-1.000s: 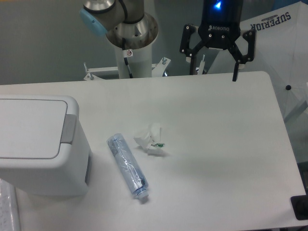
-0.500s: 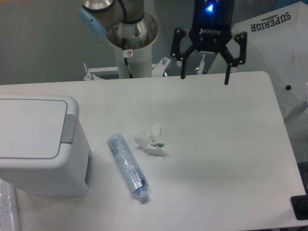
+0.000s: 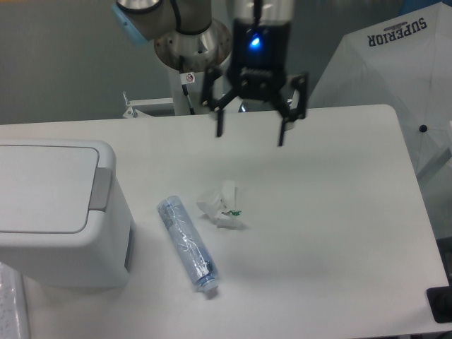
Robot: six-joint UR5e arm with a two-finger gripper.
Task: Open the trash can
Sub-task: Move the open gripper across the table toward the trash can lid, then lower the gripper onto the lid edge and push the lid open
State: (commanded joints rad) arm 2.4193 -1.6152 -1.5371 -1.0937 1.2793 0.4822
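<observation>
The trash can [image 3: 60,212] is sitting at the left edge of the white table [image 3: 332,212], a large boxy white bin with rounded corners. Its flat rectangular lid [image 3: 44,187] is lying closed on top, and a grey push panel [image 3: 101,188] is running along the lid's right side.

The gripper [image 3: 250,135] is hanging over the far middle part of the table, well apart from the trash can and off to its right. Its two black fingers are pointing downward and standing spread wide, with nothing between them. A blue light is glowing on the gripper body above the fingers. The arm's base column [image 3: 192,67] is standing behind the table's far edge.

A clear plastic bottle [image 3: 186,244] is lying on its side near the middle of the table, just to the right of the trash can, its cap end pointing toward the near edge. A crumpled piece of white paper [image 3: 222,205] with a small green mark is lying just beside the bottle, on its right. The gripper is hovering beyond the paper, not touching it.

A white umbrella [image 3: 402,63] with dark lettering is showing at the upper right, behind the table.
</observation>
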